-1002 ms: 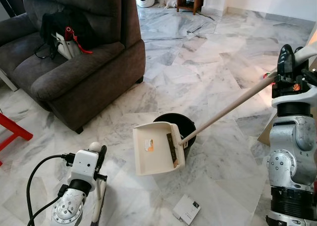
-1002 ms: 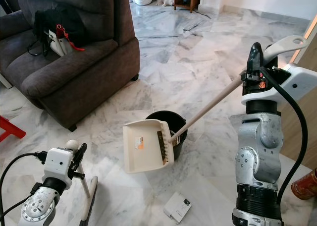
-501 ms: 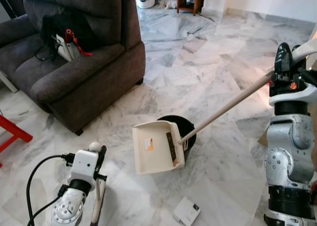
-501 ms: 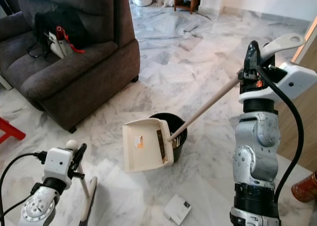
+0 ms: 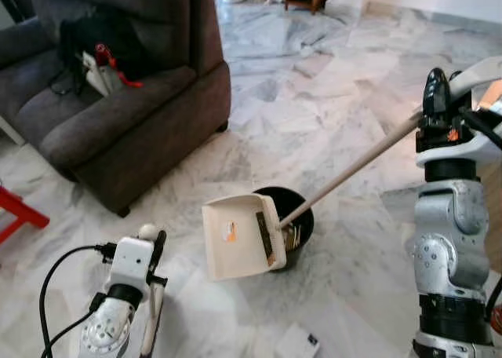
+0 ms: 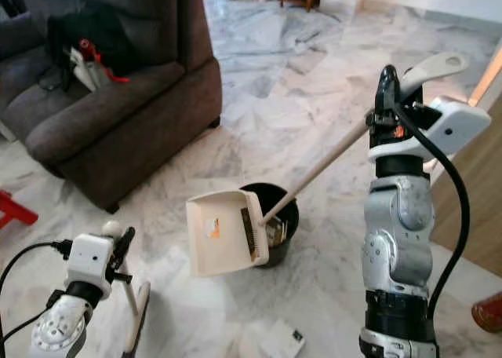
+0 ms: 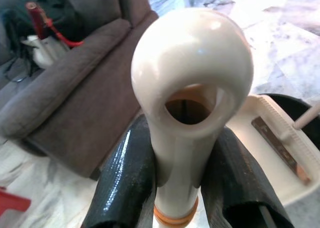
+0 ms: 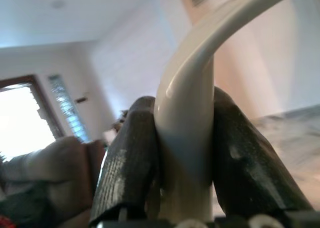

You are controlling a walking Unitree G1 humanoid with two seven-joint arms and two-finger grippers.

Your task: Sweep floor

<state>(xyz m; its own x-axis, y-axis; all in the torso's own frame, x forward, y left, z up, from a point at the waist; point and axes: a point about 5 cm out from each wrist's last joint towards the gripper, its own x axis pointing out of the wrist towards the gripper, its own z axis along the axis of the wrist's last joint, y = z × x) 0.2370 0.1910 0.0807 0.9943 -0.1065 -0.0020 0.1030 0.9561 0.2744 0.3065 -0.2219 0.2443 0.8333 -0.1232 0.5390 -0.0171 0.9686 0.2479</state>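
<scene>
A cream dustpan (image 5: 235, 236) stands tipped on edge against the rim of a black bin (image 5: 302, 209), its mouth facing left. Its long cream handle (image 5: 349, 166) slants up to my right gripper (image 5: 434, 99), which is shut on it near the curved top end (image 8: 185, 108). The black fingers (image 8: 132, 158) press the handle from both sides. Low on the left, my left gripper (image 5: 154, 252) is shut on the broom handle (image 5: 151, 315). The broom's looped end (image 7: 192, 88) sticks out above the fingers (image 7: 125, 183). Some brownish litter lies inside the bin.
A dark grey sofa (image 5: 118, 115) stands at the left with a black bag (image 5: 102, 52) on its seat. A red stool leg (image 5: 20, 213) is at the far left. A small white box (image 5: 296, 342) lies on the marble floor near me. A wooden panel (image 6: 471, 177) stands at the right.
The whole picture has shifted, so the camera has moved. The dustpan has stayed tipped at the bin, slightly lower left in the picture. Both grips are unchanged.
</scene>
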